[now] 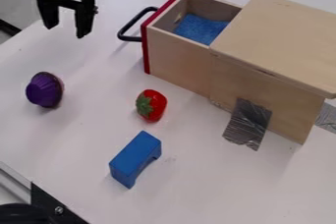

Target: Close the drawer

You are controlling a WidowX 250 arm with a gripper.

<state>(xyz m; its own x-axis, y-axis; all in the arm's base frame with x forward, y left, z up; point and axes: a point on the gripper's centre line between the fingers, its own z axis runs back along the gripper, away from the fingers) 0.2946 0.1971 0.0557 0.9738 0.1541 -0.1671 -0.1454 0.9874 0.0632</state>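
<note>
Gripper (66, 32) with fingers well apart hangs near the table's (59, 139) upper-left edge in the camera view. Toward the table's upper edge, the drawer (177, 61) stands open from its cabinet (279, 36). Closing seems at the approach step; next, line up outside the black handle (121, 32) and push the drawer straight inward.

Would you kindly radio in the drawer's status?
Gripper open and empty, clear of the handle. Drawer out, blue piece inside. Nothing seen blocking its path into the cabinet.
</note>
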